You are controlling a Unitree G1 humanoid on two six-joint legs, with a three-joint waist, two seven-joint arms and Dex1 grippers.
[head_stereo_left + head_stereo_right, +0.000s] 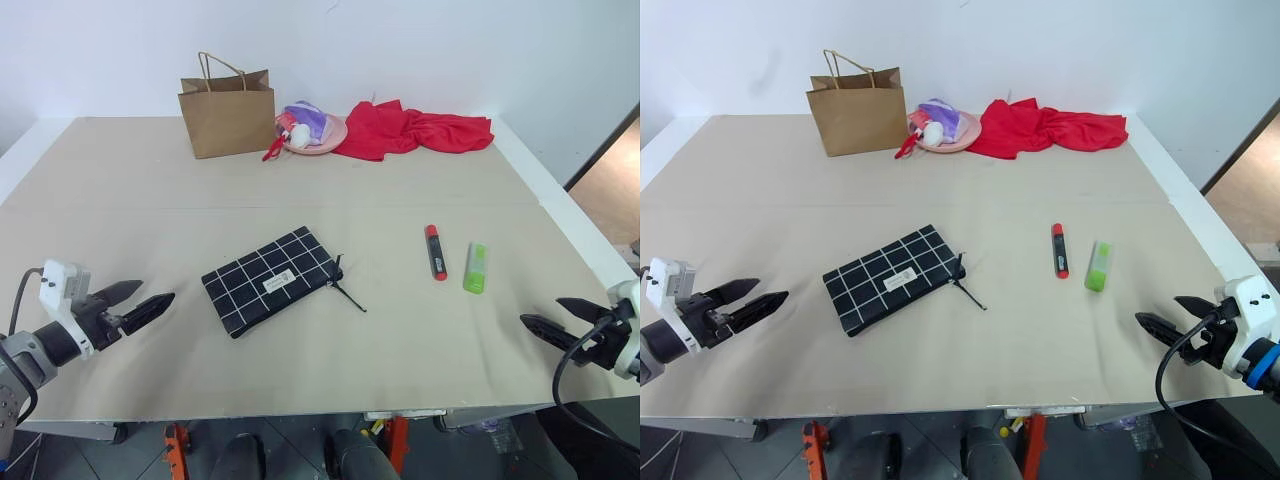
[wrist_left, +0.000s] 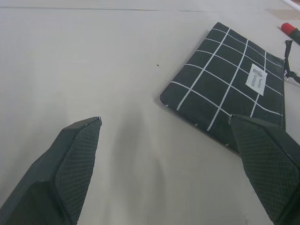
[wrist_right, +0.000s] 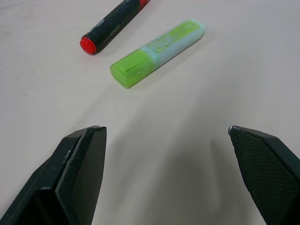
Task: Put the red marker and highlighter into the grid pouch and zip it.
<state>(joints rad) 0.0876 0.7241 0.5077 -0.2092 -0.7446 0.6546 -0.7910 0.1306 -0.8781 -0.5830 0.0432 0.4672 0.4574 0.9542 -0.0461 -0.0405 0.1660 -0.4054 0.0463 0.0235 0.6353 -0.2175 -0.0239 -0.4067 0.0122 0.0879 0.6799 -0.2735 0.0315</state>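
Lying flat near the middle of the table [image 1: 120,200], the grid pouch [image 1: 270,279] serves as the reference item. Its white label faces up, and its black zipper pull cord [image 1: 350,296] trails onto the table from the pouch's right end. The red marker [image 1: 435,251] lies on the table well to the right of the pouch, not touching it. The highlighter [image 1: 475,267] lies just beside the marker, on the side away from the pouch, and roughly parallel to it.

The left gripper [image 1: 140,302] hovers to the left of the pouch, fingers spread apart and holding nothing. The right gripper [image 1: 560,320] hovers to the right of the pouch, past the highlighter, fingers likewise apart and empty.

Beyond the pouch, at the far edge of the table, stand a brown paper bag [image 1: 228,115], a pink bowl [image 1: 318,133] and a red cloth [image 1: 412,129].
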